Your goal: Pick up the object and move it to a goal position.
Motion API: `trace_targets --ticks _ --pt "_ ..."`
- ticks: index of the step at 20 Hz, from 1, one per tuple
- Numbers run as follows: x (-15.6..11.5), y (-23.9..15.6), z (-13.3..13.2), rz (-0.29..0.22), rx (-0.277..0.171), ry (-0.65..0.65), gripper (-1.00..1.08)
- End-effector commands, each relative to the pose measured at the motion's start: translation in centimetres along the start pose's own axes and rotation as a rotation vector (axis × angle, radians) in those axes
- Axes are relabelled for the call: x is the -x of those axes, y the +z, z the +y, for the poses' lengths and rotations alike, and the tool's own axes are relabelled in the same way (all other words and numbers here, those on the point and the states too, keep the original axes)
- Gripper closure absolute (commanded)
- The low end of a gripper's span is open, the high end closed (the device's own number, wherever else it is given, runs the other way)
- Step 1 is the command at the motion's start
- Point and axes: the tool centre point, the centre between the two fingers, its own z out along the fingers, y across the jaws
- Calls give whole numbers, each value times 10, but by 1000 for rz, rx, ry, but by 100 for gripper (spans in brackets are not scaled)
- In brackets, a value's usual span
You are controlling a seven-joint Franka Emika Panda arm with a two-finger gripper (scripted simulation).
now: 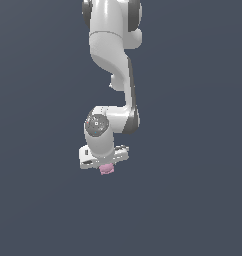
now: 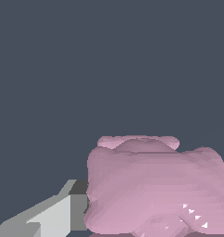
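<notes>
White Panda arm (image 1: 113,65) hangs down the middle of the exterior view with the white gripper (image 1: 106,167) pointing down, and the small pale pink lumpy block with rounded ridged folds (image 1: 107,169) sits right under the hand, partly hidden by it. Wrist view: pink block (image 2: 153,187) fills the near field, one grey-white finger (image 2: 56,215) pressed flush against its side; second finger not visible, but it reads as clamped on the block from both sides. Plain dark blue-grey background (image 1: 193,150) all round, can't tell whether the block touches any surface.
</notes>
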Motion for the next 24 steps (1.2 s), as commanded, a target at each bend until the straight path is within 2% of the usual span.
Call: trace_targets --ticks 1,13,18,24 --pt "0 0 0 1 0 0 108" --pt "-3 -9 -1 8 4 14 108" --pt "-11 -38 -3 29 16 56 108" --pt "-27 -95 -8 72 40 141 108"
